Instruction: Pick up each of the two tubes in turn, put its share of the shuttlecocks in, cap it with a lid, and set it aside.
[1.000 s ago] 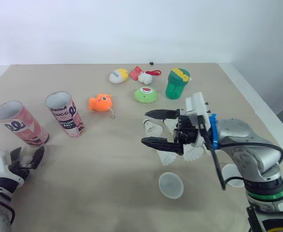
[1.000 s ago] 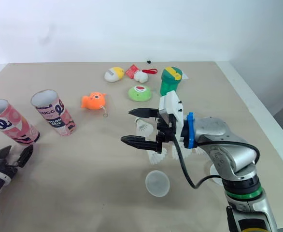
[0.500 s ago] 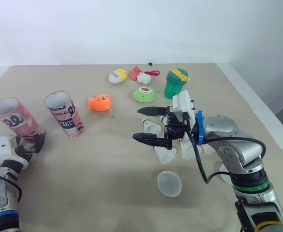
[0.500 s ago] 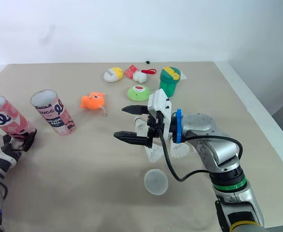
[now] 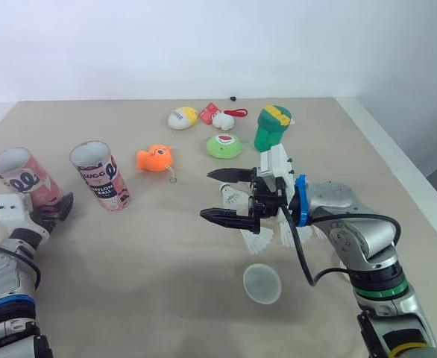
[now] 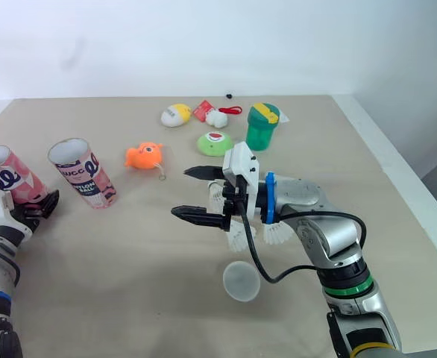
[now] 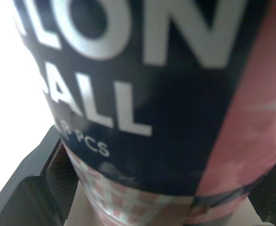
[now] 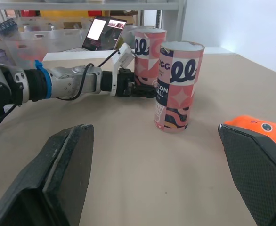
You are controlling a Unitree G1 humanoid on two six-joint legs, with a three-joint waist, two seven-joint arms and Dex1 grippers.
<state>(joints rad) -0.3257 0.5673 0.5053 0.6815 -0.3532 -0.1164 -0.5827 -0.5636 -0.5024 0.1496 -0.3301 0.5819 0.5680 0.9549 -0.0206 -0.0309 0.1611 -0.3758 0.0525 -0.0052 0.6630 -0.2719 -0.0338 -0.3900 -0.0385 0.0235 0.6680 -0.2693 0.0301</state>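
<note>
My left tool point(image 5: 51, 207) is down at the foot of the left tube point(image 5: 17, 177), low on its wall. I judge that is so the open mouth stays clear for loading. The left wrist view has the tube's print pressed right up against the lens, but I cannot tell whether the tool has clamped on it or merely brackets it.

Both tubes stand upright on the counter point(image 5: 166, 253) with their mouths up and empty, as far as I can see. The 2nd tube point(image 5: 99, 175) is just beside the 1st, on the inner side, untouched.

My right tool point(image 5: 204, 194) hangs wide open and empty above the counter, pointing toward the tubes. The pile of shuttlecocks point(image 5: 259, 237) lies just beneath its wrist. I read this as a waiting pose: close to the pile, ready to drop on one once the tube is lifted.

1 clear lid point(image 5: 262, 283) lies flat near the pile, on the near side, handy for capping.

The orange toy point(image 5: 155, 158) and green cup point(image 5: 273, 128) sit farther back, well apart from the work, so they should not get in the way.

The task is at its start: nothing loaded, nothing capped.
</note>
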